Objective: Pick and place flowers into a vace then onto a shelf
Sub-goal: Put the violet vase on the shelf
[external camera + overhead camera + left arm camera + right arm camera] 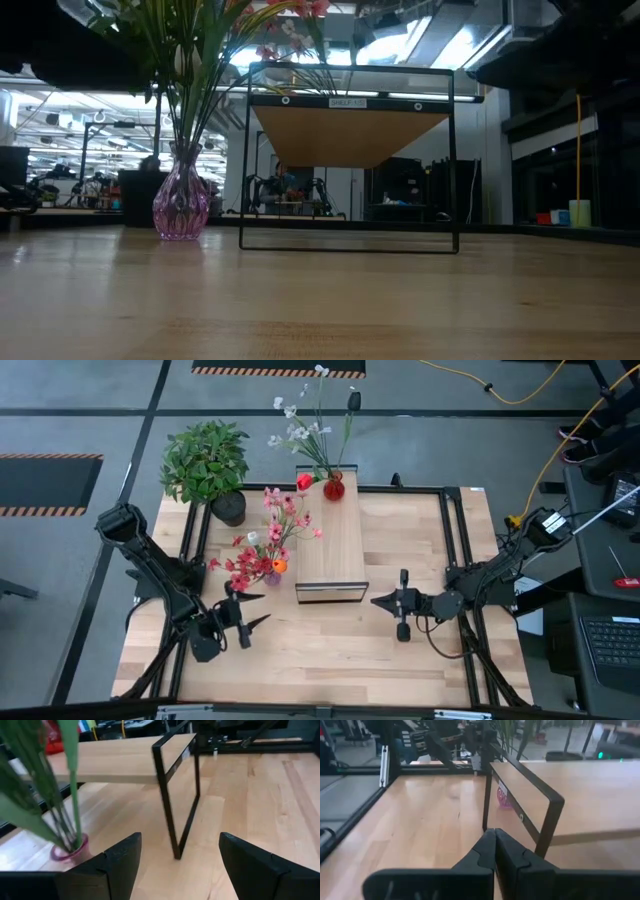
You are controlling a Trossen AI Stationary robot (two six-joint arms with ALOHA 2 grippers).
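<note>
Bare wooden tabletop (320,310) fills the foreground of the low view. On the left side of the table in the high view, the left gripper (250,616) hovers well above the tabletop, just in front of the pink glass vase (272,576), with its fingers (117,862) spread wide apart and holding nothing. The pink glass vase stands upright on the tabletop, just beside the left long edge of the shelf (330,545), and holds a bunch of pink, red and orange flowers (268,545). A bushy green potted plant (207,465) in a dark pot stands at the far left corner of the table. The shelf, a long light-wood platform on a black metal frame, runs front to back along the middle of the table. A round red vase (334,487) stands on the far end of the shelf and holds white flowers (305,420) on long green stalks. To the right of the shelf's near end, the right gripper (383,601) hovers well above the tabletop, apart from the shelf, with its fingers (487,850) pressed together on nothing.
</note>
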